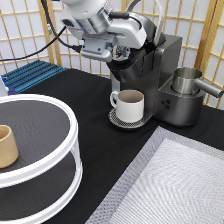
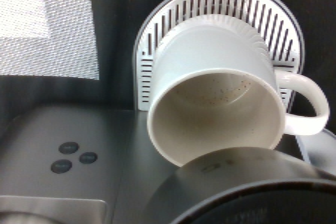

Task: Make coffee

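Observation:
My gripper (image 1: 123, 52) hangs at the top of the exterior view, right over the open brew head of the dark grey coffee machine (image 1: 161, 75). A coffee pod shows partly at the gripper's tip in the exterior view. A cream-white handled mug (image 1: 129, 105) stands empty on the machine's round drip tray (image 1: 116, 120), under the brew head. The wrist view looks straight down into the mug (image 2: 217, 120), which sits on the slotted tray (image 2: 150, 65). The dark rim of the brew head (image 2: 255, 195) lies close below the camera.
A steel pitcher (image 1: 187, 80) sits on the machine's right side. A tan handleless cup (image 1: 7, 146) stands on a white two-tier round stand (image 1: 55, 160) at the exterior view's left. A grey mat (image 1: 175, 185) lies bottom right and a blue rack (image 1: 30, 75) at the back left.

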Robot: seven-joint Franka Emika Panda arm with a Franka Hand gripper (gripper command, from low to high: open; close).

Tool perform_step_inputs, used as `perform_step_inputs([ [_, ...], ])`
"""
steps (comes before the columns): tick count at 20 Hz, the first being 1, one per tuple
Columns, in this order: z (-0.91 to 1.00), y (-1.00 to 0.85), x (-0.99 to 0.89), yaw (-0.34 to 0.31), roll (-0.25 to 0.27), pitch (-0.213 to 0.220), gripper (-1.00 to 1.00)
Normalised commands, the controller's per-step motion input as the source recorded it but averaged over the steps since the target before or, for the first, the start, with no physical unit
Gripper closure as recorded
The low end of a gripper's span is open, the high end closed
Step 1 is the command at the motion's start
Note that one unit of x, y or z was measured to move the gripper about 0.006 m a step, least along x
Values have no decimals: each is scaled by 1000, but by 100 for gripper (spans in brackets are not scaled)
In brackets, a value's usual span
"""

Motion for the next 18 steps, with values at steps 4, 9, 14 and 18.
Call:
perform_step_inputs([
  [4, -131, 76, -1, 0, -48, -4, 100],
  [9, -76, 92, 0, -4, -67, -11, -100],
  [14, 0, 190, 0, -24, -102, -10, -100],
  [18, 0, 100, 0, -39, -92, -28, -100],
])
